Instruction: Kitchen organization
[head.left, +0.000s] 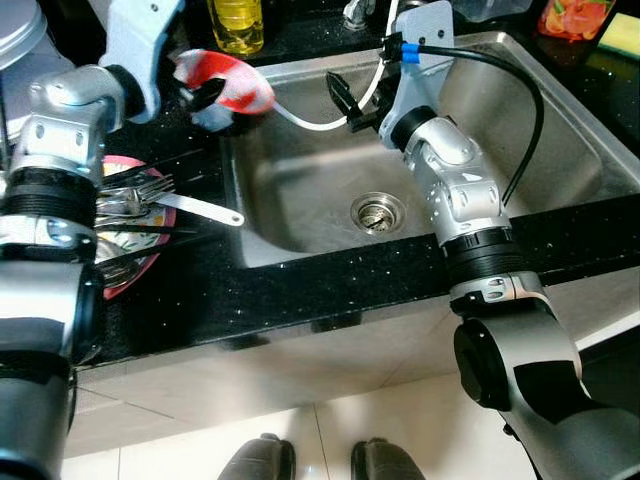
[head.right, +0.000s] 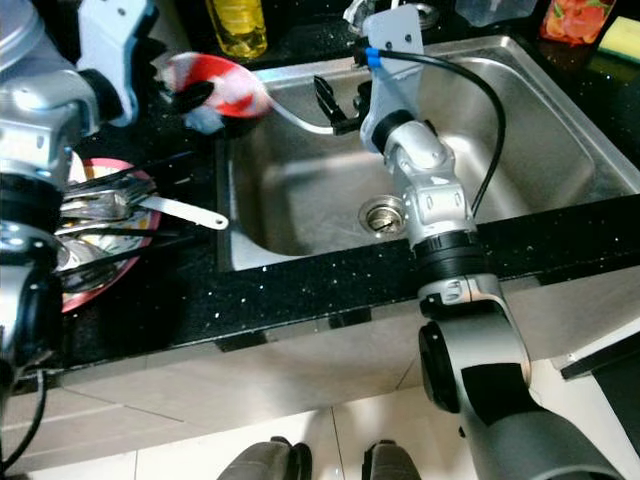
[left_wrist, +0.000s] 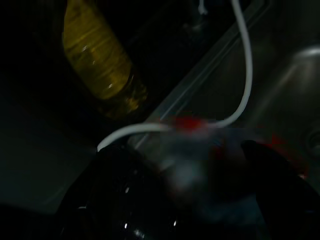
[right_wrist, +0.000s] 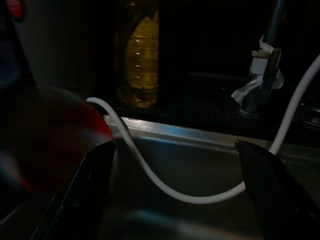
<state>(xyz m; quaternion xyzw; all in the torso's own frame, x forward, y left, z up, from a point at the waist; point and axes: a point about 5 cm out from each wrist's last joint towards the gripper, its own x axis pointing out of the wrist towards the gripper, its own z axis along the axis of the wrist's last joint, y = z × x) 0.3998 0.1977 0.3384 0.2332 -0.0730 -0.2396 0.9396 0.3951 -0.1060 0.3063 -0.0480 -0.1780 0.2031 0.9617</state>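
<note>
- The left gripper (head.left: 205, 95) sits in the upper left of the left eye view, its black fingers open beside a red and white cup (head.left: 232, 82) at the sink's (head.left: 560, 130) back left corner.
- The cup is tilted and blurred over the sink rim, just in front of a yellow bottle (head.left: 237, 22) on the black counter (head.left: 300, 290).
- The right gripper (head.left: 345, 105) hovers over the basin at upper centre, fingers spread apart, to the right of the cup and not touching it.
- A white hose (right_wrist: 165, 185) curves between the two grippers.
- At the left edge, a pink plate (head.left: 140, 268) holds forks and a spoon (head.left: 190, 205).
- The drain (head.left: 379, 211) lies mid-basin.
</note>
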